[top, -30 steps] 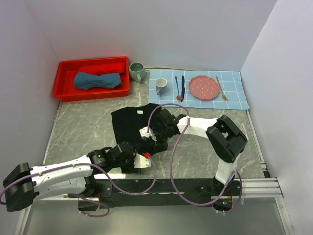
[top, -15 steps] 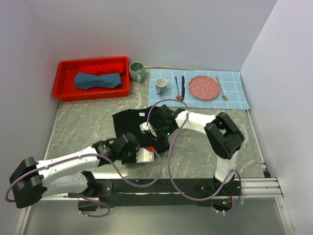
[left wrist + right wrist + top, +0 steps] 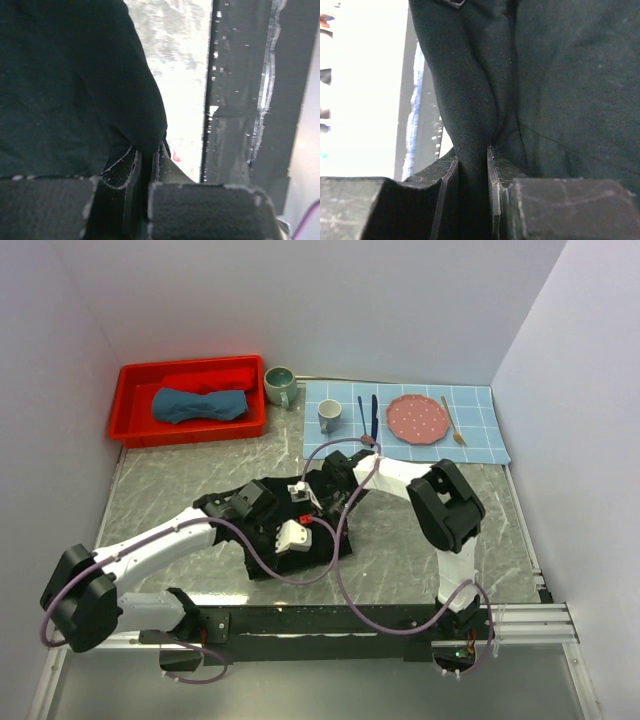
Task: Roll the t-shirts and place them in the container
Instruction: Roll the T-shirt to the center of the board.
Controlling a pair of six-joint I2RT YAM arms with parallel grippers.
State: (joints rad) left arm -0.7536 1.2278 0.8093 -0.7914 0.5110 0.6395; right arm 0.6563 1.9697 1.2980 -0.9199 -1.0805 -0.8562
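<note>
The black t-shirt lies bunched in the middle of the table. Both arms meet over it. My left gripper is shut on a fold of its black cloth, with the table's dark front rail to the right. My right gripper is shut on another bunched fold of the same shirt. In the top view the left gripper and right gripper sit close together over the shirt. A slate-blue rolled t-shirt lies in the red bin.
At the back stand a green mug and a grey mug. The blue-checked placemat carries a pink plate and cutlery. Purple cables loop over the shirt's near side.
The left gripper has shut on the shirt's near edge and risen a little. The right gripper rose a little too. The shirt is now bunched up.
</note>
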